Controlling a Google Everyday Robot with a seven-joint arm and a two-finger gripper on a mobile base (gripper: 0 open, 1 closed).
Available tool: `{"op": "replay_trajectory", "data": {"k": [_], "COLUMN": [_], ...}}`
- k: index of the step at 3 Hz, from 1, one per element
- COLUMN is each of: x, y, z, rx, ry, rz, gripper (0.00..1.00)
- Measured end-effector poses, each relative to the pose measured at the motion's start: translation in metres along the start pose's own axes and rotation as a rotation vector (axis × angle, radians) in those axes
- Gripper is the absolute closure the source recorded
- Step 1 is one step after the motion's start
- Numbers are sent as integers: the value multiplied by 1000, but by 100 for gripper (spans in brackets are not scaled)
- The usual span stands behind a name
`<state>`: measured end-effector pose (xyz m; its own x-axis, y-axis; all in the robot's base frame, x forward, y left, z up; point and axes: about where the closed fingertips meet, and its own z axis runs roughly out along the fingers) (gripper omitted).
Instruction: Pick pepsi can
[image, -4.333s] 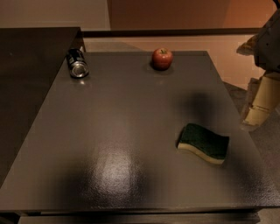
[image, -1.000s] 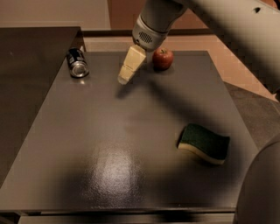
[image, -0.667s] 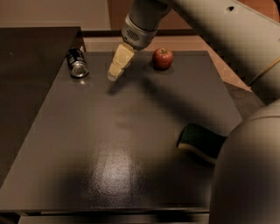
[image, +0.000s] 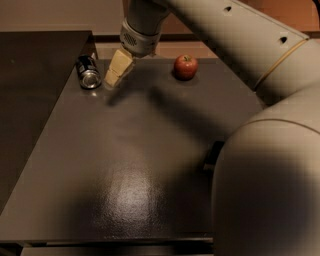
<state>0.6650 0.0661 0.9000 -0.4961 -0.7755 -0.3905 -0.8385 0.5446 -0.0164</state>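
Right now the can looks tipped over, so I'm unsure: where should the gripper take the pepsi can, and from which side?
Grip the pepsi can across its dark middle, between its two ends, likely from above: it lies on its side. The gripper hangs close beside it, toward the apple.

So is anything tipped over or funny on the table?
Yes, the pepsi can lies on its side at the far left of the table, a silver end facing us. The gripper is just beside it.

Dark pepsi can (image: 88, 72) lying sideways beside fingers (image: 116, 70)
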Motion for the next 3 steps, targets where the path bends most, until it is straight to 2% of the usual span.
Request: {"op": "replay_trajectory", "data": {"k": [2,3], "x": [-19,-19], "y": [20,20], "z": [8,8], "rx": [38,37], "ry": [-64,-63], "rz": [162,162], "gripper": [0,0]}}
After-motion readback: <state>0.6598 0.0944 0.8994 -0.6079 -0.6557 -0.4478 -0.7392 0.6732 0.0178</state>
